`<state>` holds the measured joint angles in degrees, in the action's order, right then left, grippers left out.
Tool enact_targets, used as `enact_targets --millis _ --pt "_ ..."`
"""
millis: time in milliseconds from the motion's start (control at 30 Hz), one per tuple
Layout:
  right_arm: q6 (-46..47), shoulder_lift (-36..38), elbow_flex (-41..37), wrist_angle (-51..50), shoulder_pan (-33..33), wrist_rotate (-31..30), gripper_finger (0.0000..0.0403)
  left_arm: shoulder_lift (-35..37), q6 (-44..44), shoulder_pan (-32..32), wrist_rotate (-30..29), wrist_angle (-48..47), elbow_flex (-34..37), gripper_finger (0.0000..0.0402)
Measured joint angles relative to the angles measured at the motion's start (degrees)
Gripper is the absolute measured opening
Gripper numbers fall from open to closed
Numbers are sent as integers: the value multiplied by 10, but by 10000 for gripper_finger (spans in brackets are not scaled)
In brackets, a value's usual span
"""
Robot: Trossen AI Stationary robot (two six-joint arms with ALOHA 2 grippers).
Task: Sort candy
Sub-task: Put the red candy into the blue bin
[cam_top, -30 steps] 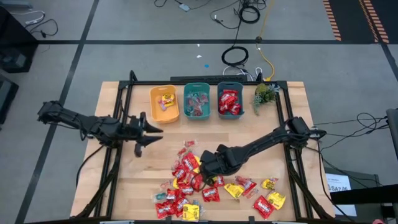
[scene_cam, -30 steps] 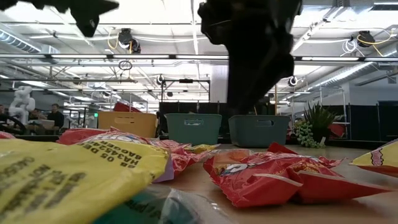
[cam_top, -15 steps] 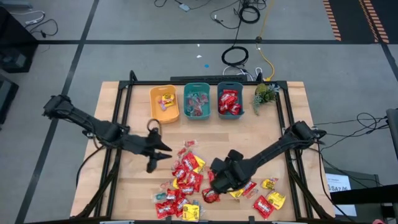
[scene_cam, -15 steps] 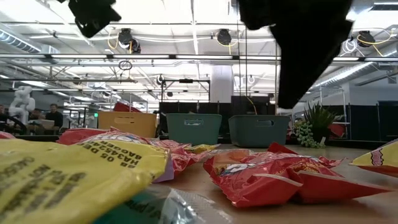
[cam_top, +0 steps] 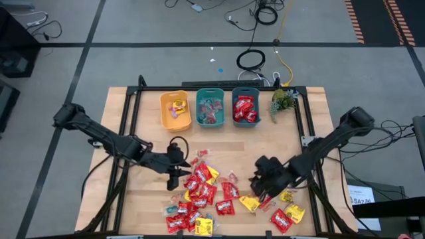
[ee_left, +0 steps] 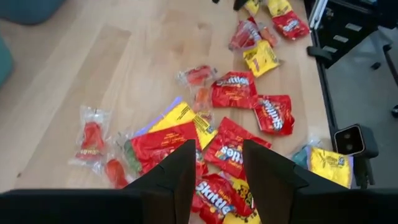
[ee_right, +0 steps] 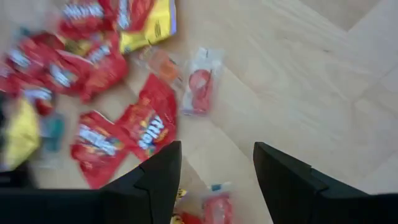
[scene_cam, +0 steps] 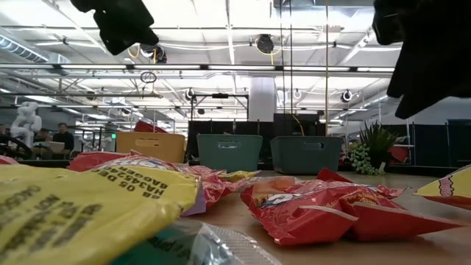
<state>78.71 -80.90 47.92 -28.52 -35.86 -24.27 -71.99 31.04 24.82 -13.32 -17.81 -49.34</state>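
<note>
We see the left pincer [cam_top: 180, 174] gaping empty over the candy [cam_top: 206, 192], piled lower centre on the counter [cam_top: 219, 143]; right pincer [cam_top: 261, 188] likewise. Overlapping packets risk a double pick.

Robotics lab / industrial test bay.
Open ceiling with trusses [scene_cam: 221, 70] and strip lights, grey floor marked with tape lines [cam_top: 199, 44], loose cables [cam_top: 251, 60] behind wooden table [cam_top: 279, 133], people seated at far benches [scene_cam: 66, 137].

Lighting: even, bright overhead; soft shadows on table [cam_top: 279, 143]. Right wrist view motion-blurred. Low view foreground candy [scene_cam: 81, 210] out of focus.
</note>
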Motion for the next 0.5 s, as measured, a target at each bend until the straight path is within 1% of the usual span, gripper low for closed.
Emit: enact_targets --millis 133,233,333,433,500 --pt "-6 47 -47 47 0 -21 192 -1 -18 -1 0 6 0 163" --pt "-27 59 -55 46 0 -29 192 -1 -32 -8 -6 15 0 196" --pt "-49 62 -55 44 0 -25 192 -4 -47 -12 -30 46 0 224" --pt "-57 61 -55 44 0 -10 192 -6 -45 -12 -31 56 0 234" --pt "-56 61 -55 43 0 -11 192 -5 -45 -12 -31 64 0 235"
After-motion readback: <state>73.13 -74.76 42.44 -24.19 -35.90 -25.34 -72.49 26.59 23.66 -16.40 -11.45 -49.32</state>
